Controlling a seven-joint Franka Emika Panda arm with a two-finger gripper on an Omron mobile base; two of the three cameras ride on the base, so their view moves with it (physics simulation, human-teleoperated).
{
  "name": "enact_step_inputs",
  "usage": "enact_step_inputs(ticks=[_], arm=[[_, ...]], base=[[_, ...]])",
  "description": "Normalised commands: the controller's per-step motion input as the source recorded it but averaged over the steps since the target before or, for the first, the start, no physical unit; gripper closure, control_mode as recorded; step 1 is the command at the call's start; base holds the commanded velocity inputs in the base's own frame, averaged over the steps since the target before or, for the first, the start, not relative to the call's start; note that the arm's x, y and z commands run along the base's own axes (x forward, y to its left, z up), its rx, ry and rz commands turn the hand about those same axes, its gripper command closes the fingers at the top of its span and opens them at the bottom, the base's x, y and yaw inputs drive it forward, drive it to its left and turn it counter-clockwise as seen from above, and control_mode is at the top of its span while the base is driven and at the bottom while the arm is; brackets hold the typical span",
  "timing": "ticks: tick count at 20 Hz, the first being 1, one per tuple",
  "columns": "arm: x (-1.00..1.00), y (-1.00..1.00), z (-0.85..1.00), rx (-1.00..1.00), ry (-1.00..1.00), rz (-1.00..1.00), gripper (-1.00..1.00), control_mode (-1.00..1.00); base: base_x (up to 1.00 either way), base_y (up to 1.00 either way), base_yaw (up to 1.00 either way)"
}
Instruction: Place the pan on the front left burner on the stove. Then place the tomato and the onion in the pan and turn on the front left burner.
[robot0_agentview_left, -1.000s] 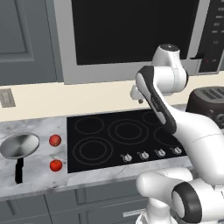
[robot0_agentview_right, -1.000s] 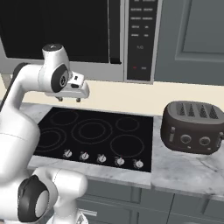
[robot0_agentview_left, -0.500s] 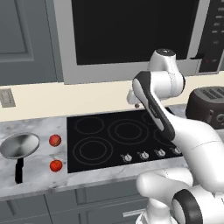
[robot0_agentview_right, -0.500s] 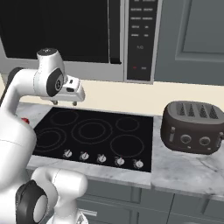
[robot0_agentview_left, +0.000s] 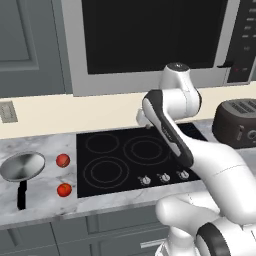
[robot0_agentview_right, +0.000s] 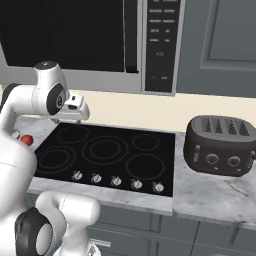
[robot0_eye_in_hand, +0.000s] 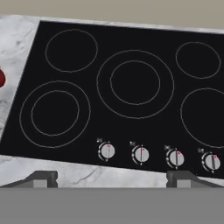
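Note:
The silver pan lies on the marble counter left of the stove, its black handle pointing to the front. Beside it sit the duller onion and, nearer the front edge, the bright-red tomato. The front left burner is bare. My gripper hangs open and holds nothing, high over the middle of the cooktop, well right of the pan. A red ball peeks in at the hand view's left edge; which one it is I cannot tell.
Silver knobs run along the stove's front edge. A dark toaster stands on the counter right of the stove. A microwave hangs above the cooktop, and grey cabinets flank it.
The hand has swung left and slightly down over the stove. The pan, the tomato and the onion have stayed put.

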Motion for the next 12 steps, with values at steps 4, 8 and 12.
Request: enact_step_inputs(ticks=[4, 8, 12], arm=[[-0.01, 0.37, -0.06, 0.0, 0.0, 0.0, -1.0, -1.0], [-0.02, 0.2, 0.0, 0.0, 0.0, 0.0, -1.0, -1.0], [-0.03, 0.14, 0.0, 0.0, 0.0, 0.0, -1.0, -1.0]], base=[[0.0, 0.0, 0.0], [0.0, 0.0, 0.0], [0.0, 0.0, 0.0]])
